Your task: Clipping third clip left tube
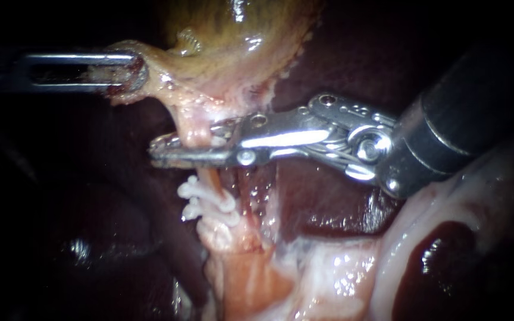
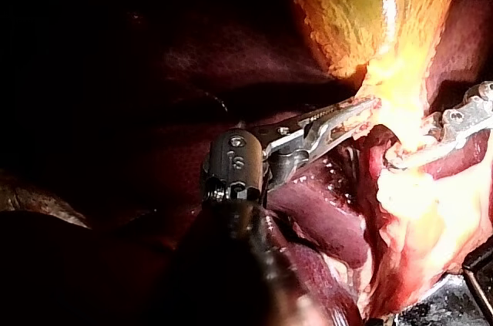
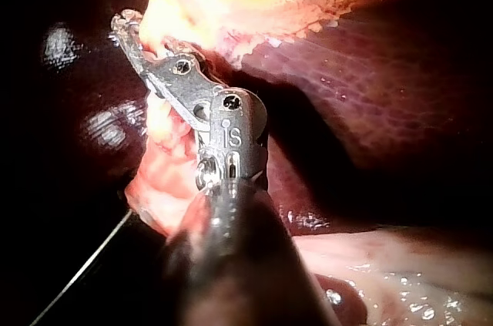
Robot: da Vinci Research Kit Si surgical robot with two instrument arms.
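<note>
- At the edge of the gallbladder [image 1: 233,41], our left instrument [image 1: 127,71] clenches its jaws on it, stretching the left tube [image 1: 196,132] taut
- Our right instrument [image 1: 165,147] clasps that tube between its jaws, just above two clips [image 1: 200,199]

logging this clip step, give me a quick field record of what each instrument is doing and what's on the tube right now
left instrument: jaws shut on the gallbladder at its lower edge
right instrument: jaws shut on the left tube, just below the gallbladder
clips: two white ones on the left tube, below the right instrument
new clip: cannot tell whether one sits in the right instrument's jaws
liver: dark, behind the tube
</note>
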